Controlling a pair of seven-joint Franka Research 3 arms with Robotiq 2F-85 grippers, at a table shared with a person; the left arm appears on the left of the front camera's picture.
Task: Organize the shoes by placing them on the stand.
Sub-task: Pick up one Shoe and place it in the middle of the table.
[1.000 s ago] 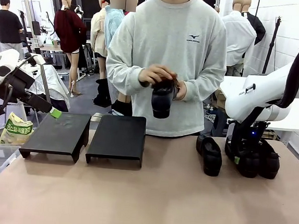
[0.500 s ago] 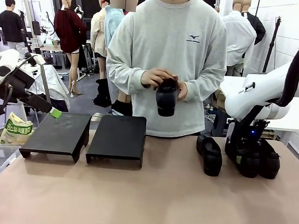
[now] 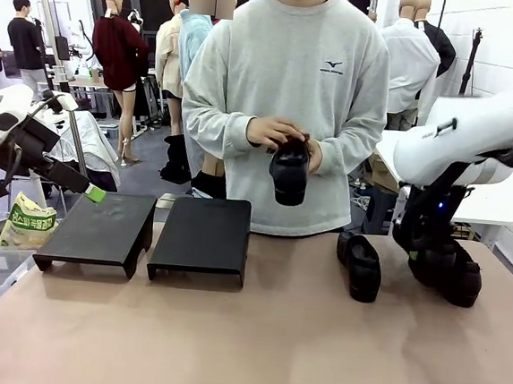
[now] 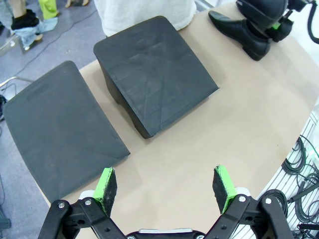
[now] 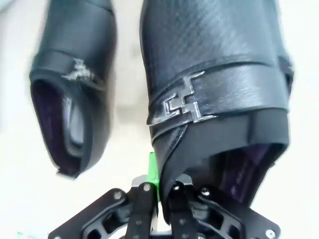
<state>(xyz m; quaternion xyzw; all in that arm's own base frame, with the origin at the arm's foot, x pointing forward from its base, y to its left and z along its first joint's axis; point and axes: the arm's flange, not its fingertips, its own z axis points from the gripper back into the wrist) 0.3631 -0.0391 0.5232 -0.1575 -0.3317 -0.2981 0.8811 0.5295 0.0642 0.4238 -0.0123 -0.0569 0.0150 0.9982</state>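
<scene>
Right jaws: clenched on the opening wall of one shoe [image 5: 214,74], at the right end of the worktop [image 3: 251,353]
Long axis: straight ahead of those jaws, toe farthest
Neighbour shoe [image 5: 70,99]: just beside, parallel
Stands [image 3: 201,232]: well left, past a lone shoe [image 3: 362,266], tops bare
Left jaws: released, above the stands
Person's hands [image 3: 275,133]: holding the fourth shoe [image 3: 289,170]

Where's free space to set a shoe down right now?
Free: the left matte black stand top, the right matte black stand top, and the tan tabletop in front of them. Crowded: far right, right gripper shut on a glossy black leather shoe, another shoe alongside.
</scene>
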